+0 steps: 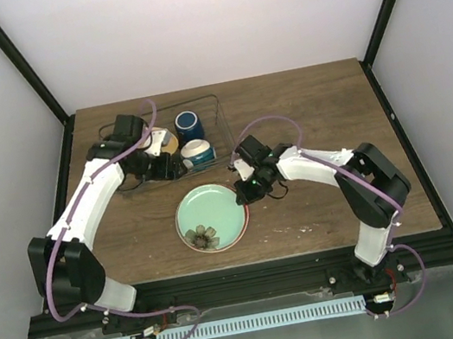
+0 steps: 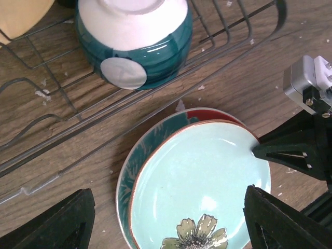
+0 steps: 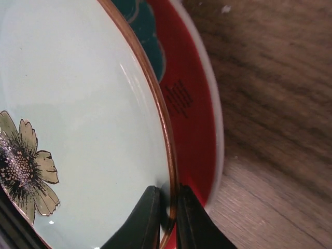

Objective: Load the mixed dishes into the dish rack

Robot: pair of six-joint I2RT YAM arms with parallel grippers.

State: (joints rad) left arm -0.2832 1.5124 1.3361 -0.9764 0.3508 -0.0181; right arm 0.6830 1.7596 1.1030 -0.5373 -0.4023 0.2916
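Because the mint-green plate [image 1: 211, 216] lies low on the desk [image 1: 313, 110], just in front of the dish rack [image 1: 201, 97], its edge seems the only purchase. The right tool [image 1: 243, 191] is closed on the plate's right side, its thin fingers [image 3: 150, 218] straddling the brown lip. The left tool [image 1: 164, 165] hangs wide open and empty over the rack's near rail, perhaps ready to steady the plate. The orange-yellow plate [image 2: 21, 15], dark blue mug [image 1: 189, 124] and white-and-teal bowl [image 1: 198, 151] already sit in the rack. The plate looks glossy: pale mint well, thin brown rim, and a flower mark near its front.
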